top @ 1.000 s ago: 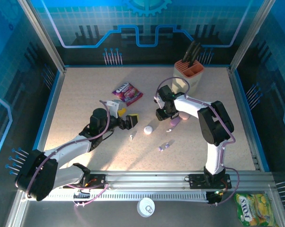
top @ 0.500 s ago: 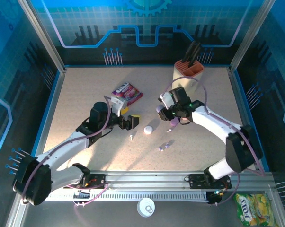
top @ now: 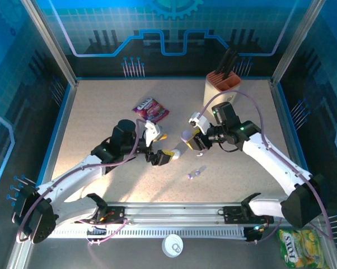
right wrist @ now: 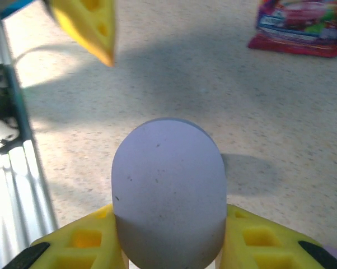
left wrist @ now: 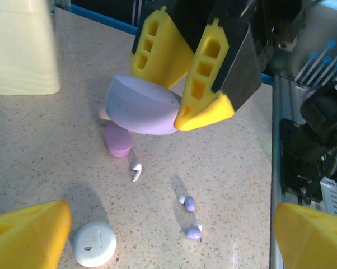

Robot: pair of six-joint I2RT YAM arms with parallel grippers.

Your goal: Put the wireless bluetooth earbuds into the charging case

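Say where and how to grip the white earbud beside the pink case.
Best grip the white earbud across its rounded head, straight from above: it lies flat on the table, too low for a side approach. Fingers go either side of the stem, clear of the pink case.

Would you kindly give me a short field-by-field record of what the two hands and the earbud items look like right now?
right hand: shut on the lilac pebble-shaped plastic case, held above the table
left hand: open, holding nothing; a round white plastic piece lies below it
lilac plastic earbuds: two, loose and close together on the speckled table
white plastic earbud: loose, near the small pink plastic case
buds seated in a case: none visible
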